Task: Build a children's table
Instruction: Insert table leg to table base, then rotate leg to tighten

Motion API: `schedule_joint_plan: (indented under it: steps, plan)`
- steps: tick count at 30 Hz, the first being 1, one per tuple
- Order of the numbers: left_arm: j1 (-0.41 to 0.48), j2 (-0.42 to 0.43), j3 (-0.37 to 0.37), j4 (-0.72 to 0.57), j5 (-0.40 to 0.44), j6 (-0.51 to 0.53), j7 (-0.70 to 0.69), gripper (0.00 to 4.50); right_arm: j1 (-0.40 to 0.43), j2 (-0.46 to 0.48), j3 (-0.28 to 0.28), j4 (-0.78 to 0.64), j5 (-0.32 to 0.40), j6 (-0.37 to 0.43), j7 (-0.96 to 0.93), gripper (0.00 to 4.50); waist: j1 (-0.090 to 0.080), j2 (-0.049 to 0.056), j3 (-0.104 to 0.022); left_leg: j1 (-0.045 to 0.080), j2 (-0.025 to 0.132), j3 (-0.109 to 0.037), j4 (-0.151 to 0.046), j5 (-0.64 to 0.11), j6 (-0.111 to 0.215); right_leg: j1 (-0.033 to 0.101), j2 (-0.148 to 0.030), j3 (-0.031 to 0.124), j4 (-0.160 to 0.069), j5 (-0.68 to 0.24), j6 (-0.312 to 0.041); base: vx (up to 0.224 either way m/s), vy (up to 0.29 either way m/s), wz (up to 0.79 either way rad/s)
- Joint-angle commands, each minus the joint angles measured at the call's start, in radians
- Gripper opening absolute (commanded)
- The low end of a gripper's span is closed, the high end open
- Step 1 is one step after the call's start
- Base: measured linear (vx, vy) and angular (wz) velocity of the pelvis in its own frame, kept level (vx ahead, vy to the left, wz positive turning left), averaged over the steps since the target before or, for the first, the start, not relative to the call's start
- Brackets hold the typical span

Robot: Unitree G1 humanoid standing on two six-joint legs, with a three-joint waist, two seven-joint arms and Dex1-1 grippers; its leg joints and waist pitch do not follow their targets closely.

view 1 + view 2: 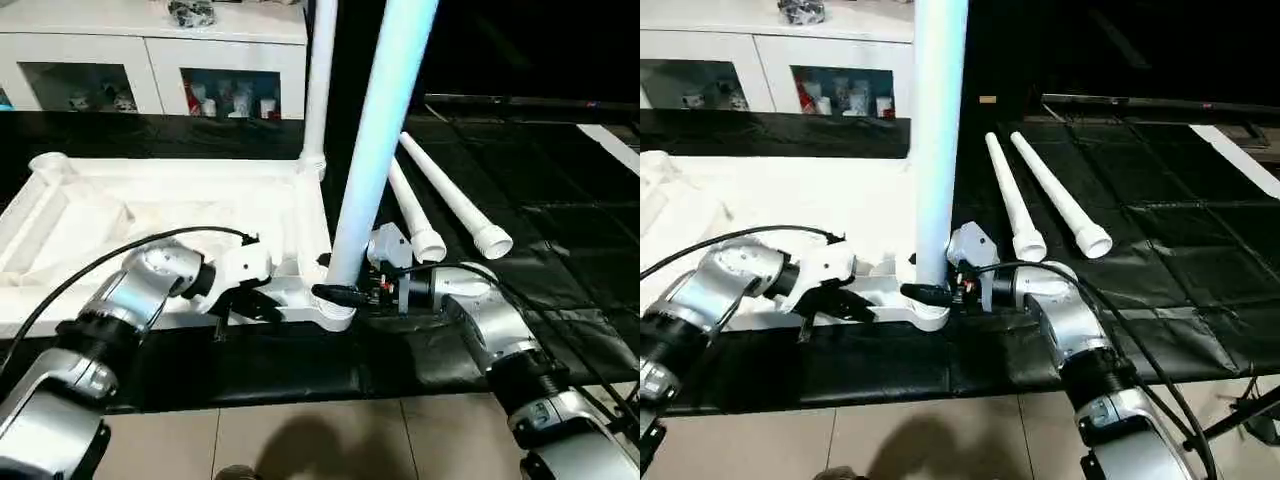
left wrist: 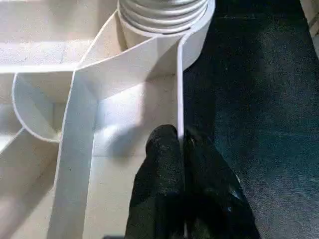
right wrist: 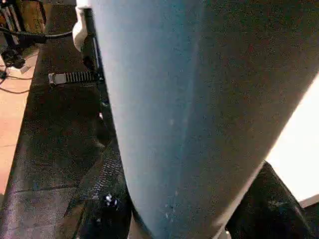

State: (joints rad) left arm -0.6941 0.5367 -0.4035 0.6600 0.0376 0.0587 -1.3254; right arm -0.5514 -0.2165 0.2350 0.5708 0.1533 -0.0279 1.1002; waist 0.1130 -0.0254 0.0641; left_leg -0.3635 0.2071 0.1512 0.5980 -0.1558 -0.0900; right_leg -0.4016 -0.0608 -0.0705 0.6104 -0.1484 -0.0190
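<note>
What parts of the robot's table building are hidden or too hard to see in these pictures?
- Top of the upright leg: cut off by the head views' upper edge.
- Far left of the tabletop: cut off by the picture edge.
- Items in the cabinet: too small to name.
- Right wrist view: the leg hides nearly everything behind it.

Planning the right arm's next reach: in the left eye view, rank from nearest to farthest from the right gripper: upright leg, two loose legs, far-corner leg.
1. Upright leg: within the right gripper.
2. Two loose legs: lying on the mat just beyond.
3. Far-corner leg: standing at the tabletop's back corner.
</note>
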Motion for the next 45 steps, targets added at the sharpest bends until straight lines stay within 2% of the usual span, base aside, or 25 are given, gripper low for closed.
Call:
schedule_joint_plan:
  steps: [1, 3, 4, 6, 7, 9, 11, 12, 13, 14, 15, 16, 17, 18, 19, 20, 21, 24, 29, 35, 36, 38, 41, 42, 45]
  plan:
    - [-0.065, -0.02, 0.044, -0.019, -0.014, 0.004, 0.064, 0.0, 0.051, 0.03, 0.086, 0.06, -0.037, 0.062, 0.04, 1.92, -0.009, 0.015, -0.06, 0.024, 0.017, -0.004, -0.081, -0.426, -0.012, 0.03, -0.077, 0.037, -0.097, -0.536, -0.13, 0.0, 0.0, 0.0]
    - [-0.063, -0.022, 0.056, -0.029, -0.022, 0.029, 0.077, 0.0, 0.043, 0.04, 0.073, 0.074, -0.045, 0.057, 0.002, 1.92, -0.008, 0.017, -0.063, 0.025, 0.017, -0.006, -0.081, -0.429, -0.014, 0.031, -0.078, 0.037, -0.097, -0.54, -0.13, 0.0, 0.0, 0.0]
    - [-0.057, -0.027, 0.081, -0.048, -0.03, 0.078, 0.115, 0.0, 0.024, 0.061, 0.045, 0.112, -0.062, 0.037, -0.081, 1.92, -0.01, 0.014, -0.063, 0.026, 0.019, -0.005, -0.08, -0.427, -0.02, 0.029, -0.079, 0.038, -0.095, -0.535, -0.136, 0.0, 0.0, 0.0]
    - [-0.052, -0.031, 0.104, -0.066, -0.036, 0.116, 0.15, 0.0, 0.003, 0.081, 0.018, 0.149, -0.073, 0.029, -0.16, 1.91, -0.017, 0.016, -0.06, 0.025, 0.015, -0.01, -0.081, -0.452, -0.033, 0.031, -0.081, 0.03, -0.098, -0.588, -0.126, 0.0, 0.0, 0.0]
    - [-0.045, -0.034, 0.122, -0.081, -0.038, 0.144, 0.186, 0.0, -0.017, 0.096, -0.005, 0.182, -0.074, 0.031, -0.225, 1.91, -0.024, 0.006, -0.065, 0.026, 0.015, -0.01, -0.079, -0.451, -0.036, 0.033, -0.083, 0.027, -0.101, -0.608, -0.116, 0.0, 0.0, 0.0]
    - [-0.024, -0.035, 0.162, -0.131, -0.036, 0.217, 0.264, 0.0, -0.068, 0.134, -0.055, 0.257, -0.064, 0.04, -0.353, 1.91, -0.032, 0.012, -0.064, 0.028, 0.013, -0.013, -0.076, -0.457, -0.039, 0.03, -0.083, 0.022, -0.106, -0.624, -0.11, 0.0, 0.0, 0.0]
    - [-0.008, -0.035, 0.186, -0.172, -0.037, 0.267, 0.301, 0.0, -0.1, 0.155, -0.074, 0.302, -0.062, 0.042, -0.419, 1.91, -0.042, 0.015, -0.066, 0.017, 0.014, -0.017, -0.079, -0.452, -0.043, 0.038, -0.085, 0.019, -0.099, -0.604, -0.113, 0.0, 0.0, 0.0]
    - [0.001, -0.036, 0.197, -0.197, -0.04, 0.294, 0.313, 0.0, -0.115, 0.164, -0.079, 0.324, -0.064, 0.042, -0.449, 1.91, -0.051, 0.015, -0.068, 0.012, 0.015, -0.018, -0.081, -0.447, -0.044, 0.04, -0.084, 0.02, -0.096, -0.577, -0.119, 0.0, 0.0, 0.0]
    - [0.053, -0.048, 0.236, -0.345, -0.052, 0.413, 0.353, 0.0, -0.18, 0.199, -0.096, 0.413, -0.072, 0.051, -0.576, 1.91, -0.064, 0.008, -0.072, 0.009, 0.018, -0.019, -0.08, -0.434, -0.049, 0.043, -0.086, 0.022, -0.085, -0.531, -0.141, 0.0, 0.0, 0.0]
    - [0.061, -0.051, 0.242, -0.369, -0.053, 0.432, 0.359, 0.0, -0.19, 0.204, -0.1, 0.427, -0.072, 0.052, -0.598, 1.91, -0.066, 0.012, -0.072, 0.01, 0.019, -0.02, -0.082, -0.427, -0.051, 0.043, -0.086, 0.022, -0.082, -0.517, -0.153, 0.0, 0.0, 0.0]
    - [0.074, -0.057, 0.249, -0.407, -0.055, 0.461, 0.367, 0.0, -0.205, 0.211, -0.107, 0.447, -0.071, 0.053, -0.631, 1.91, -0.069, 0.012, -0.071, 0.016, 0.012, -0.012, -0.073, -0.42, -0.037, 0.035, -0.08, 0.023, -0.092, -0.509, -0.152, 0.0, 0.0, 0.0]
    - [0.101, -0.078, 0.26, -0.49, -0.048, 0.525, 0.391, 0.0, -0.236, 0.228, -0.134, 0.489, -0.05, 0.073, -0.691, 1.91, -0.073, 0.014, -0.074, 0.009, 0.016, -0.012, -0.074, -0.385, -0.036, 0.042, -0.083, 0.027, -0.08, -0.45, -0.172, 0.0, 0.0, 0.0]
    - [0.103, -0.079, 0.26, -0.496, -0.048, 0.529, 0.392, 0.0, -0.238, 0.229, -0.135, 0.491, -0.049, 0.074, -0.693, 1.91, -0.073, 0.014, -0.074, 0.008, 0.016, -0.01, -0.074, -0.371, -0.033, 0.043, -0.08, 0.026, -0.081, -0.425, -0.176, 0.0, 0.0, 0.0]
    - [0.119, -0.095, 0.261, -0.539, -0.044, 0.561, 0.402, 0.0, -0.251, 0.235, -0.142, 0.506, -0.045, 0.076, -0.717, 1.91, -0.069, 0.008, -0.081, 0.01, 0.019, -0.006, -0.069, -0.327, -0.026, 0.043, -0.079, 0.03, -0.07, -0.347, -0.193, 0.0, 0.0, 0.0]
    - [0.135, -0.108, 0.257, -0.583, -0.039, 0.595, 0.416, 0.0, -0.264, 0.245, -0.153, 0.525, -0.045, 0.079, -0.738, 1.91, -0.067, 0.005, -0.082, 0.0, 0.017, -0.001, -0.068, -0.273, -0.016, 0.048, -0.076, 0.03, -0.062, -0.278, -0.205, 0.0, 0.0, 0.0]
    - [0.144, -0.115, 0.252, -0.613, -0.041, 0.622, 0.431, 0.0, -0.276, 0.252, -0.163, 0.544, -0.051, 0.076, -0.755, 1.91, -0.064, 0.007, -0.083, 0.0, 0.015, 0.001, -0.067, -0.255, -0.01, 0.047, -0.074, 0.03, -0.063, -0.26, -0.207, 0.0, 0.0, 0.0]
    - [0.154, -0.123, 0.243, -0.634, -0.04, 0.639, 0.442, 0.0, -0.284, 0.258, -0.166, 0.557, -0.058, 0.075, -0.765, 1.91, -0.064, 0.0, -0.084, -0.003, 0.017, 0.002, -0.067, -0.23, -0.003, 0.05, -0.075, 0.03, -0.06, -0.226, -0.21, 0.0, 0.0, 0.0]
    - [0.168, -0.138, 0.216, -0.656, -0.032, 0.661, 0.476, 0.0, -0.309, 0.275, -0.167, 0.595, -0.067, 0.079, -0.77, 1.91, -0.06, 0.001, -0.08, -0.001, 0.017, 0.005, -0.067, -0.232, -0.002, 0.048, -0.074, 0.028, -0.059, -0.234, -0.206, 0.0, 0.0, 0.0]
    - [0.154, -0.126, 0.215, -0.628, -0.004, 0.675, 0.516, 0.0, -0.323, 0.284, -0.16, 0.634, -0.069, 0.077, -0.766, 1.91, -0.058, 0.003, -0.072, 0.006, 0.017, 0.001, -0.071, -0.319, -0.022, 0.042, -0.073, 0.025, -0.075, -0.368, -0.161, 0.0, 0.0, 0.0]
    - [0.155, -0.114, 0.222, -0.634, -0.01, 0.69, 0.531, 0.0, -0.325, 0.29, -0.185, 0.653, -0.064, 0.083, -0.766, 1.91, -0.058, 0.004, -0.074, 0.008, 0.017, -0.001, -0.071, -0.339, -0.031, 0.039, -0.073, 0.026, -0.074, -0.366, -0.161, 0.0, 0.0, 0.0]
    - [0.155, -0.113, 0.222, -0.63, -0.01, 0.686, 0.535, 0.0, -0.326, 0.29, -0.189, 0.656, -0.063, 0.081, -0.766, 2.26, -0.058, 0.01, -0.074, 0.009, 0.016, -0.001, -0.07, -0.34, -0.031, 0.039, -0.073, 0.025, -0.073, -0.36, -0.165, 0.0, 0.0, 0.0]
    - [0.153, -0.11, 0.22, -0.616, -0.011, 0.674, 0.539, 0.0, -0.327, 0.287, -0.191, 0.663, -0.064, 0.07, -0.769, 2.61, -0.059, 0.006, -0.075, 0.008, 0.016, -0.001, -0.07, -0.337, -0.031, 0.04, -0.071, 0.025, -0.072, -0.347, -0.169, 0.0, 0.0, 0.0]
    - [0.15, -0.105, 0.216, -0.59, -0.006, 0.646, 0.543, 0.0, -0.325, 0.284, -0.194, 0.665, -0.063, 0.061, -0.769, 2.93, -0.053, 0.012, -0.08, 0.006, 0.017, 0.001, -0.068, -0.308, -0.032, 0.043, -0.071, 0.027, -0.066, -0.298, -0.184, 0.0, 0.0, 0.0]
    - [0.146, -0.1, 0.212, -0.559, 0.002, 0.615, 0.544, 0.0, -0.316, 0.278, -0.196, 0.66, -0.061, 0.047, -0.766, 3.03, -0.052, 0.015, -0.077, 0.008, 0.017, 0.002, -0.069, -0.317, -0.034, 0.039, -0.069, 0.026, -0.067, -0.295, -0.185, 0.0, 0.0, 0.0]
    - [0.139, -0.097, 0.209, -0.528, 0.009, 0.594, 0.546, 0.0, -0.305, 0.271, -0.2, 0.648, -0.057, 0.028, -0.76, 3.24, -0.05, 0.014, -0.077, 0.007, 0.016, 0.001, -0.07, -0.323, -0.034, 0.041, -0.069, 0.026, -0.07, -0.303, -0.182, 0.0, 0.0, 0.0]
